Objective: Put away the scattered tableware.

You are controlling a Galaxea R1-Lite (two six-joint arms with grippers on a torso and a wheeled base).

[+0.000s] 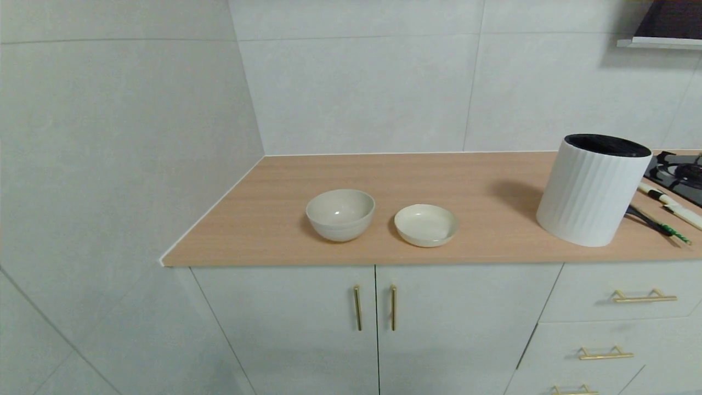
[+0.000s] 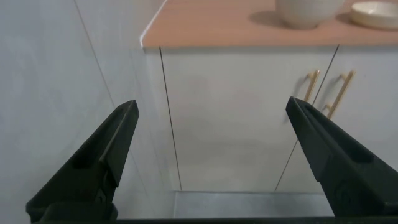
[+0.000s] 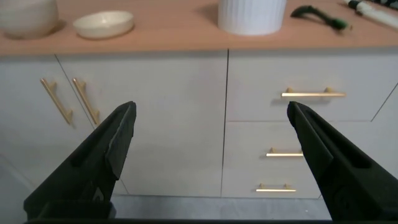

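Observation:
A beige bowl (image 1: 340,213) stands on the wooden counter (image 1: 449,181) near its front edge, with a shallow cream dish (image 1: 426,224) just to its right. A white ribbed holder (image 1: 592,190) with a black inside stands at the right. Beside it lie a black and green utensil (image 1: 658,224) and cream-handled utensils (image 1: 672,206). My left gripper (image 2: 211,112) is open, held low in front of the cabinet doors, below the bowl (image 2: 308,11). My right gripper (image 3: 211,115) is open too, low before the drawers, below the dish (image 3: 104,23) and the holder (image 3: 252,15).
Tiled walls close the counter at the left and back. A gas hob (image 1: 680,173) sits at the far right under a range hood (image 1: 666,24). Below are two cabinet doors with brass handles (image 1: 357,307) and drawers (image 1: 630,299) to the right.

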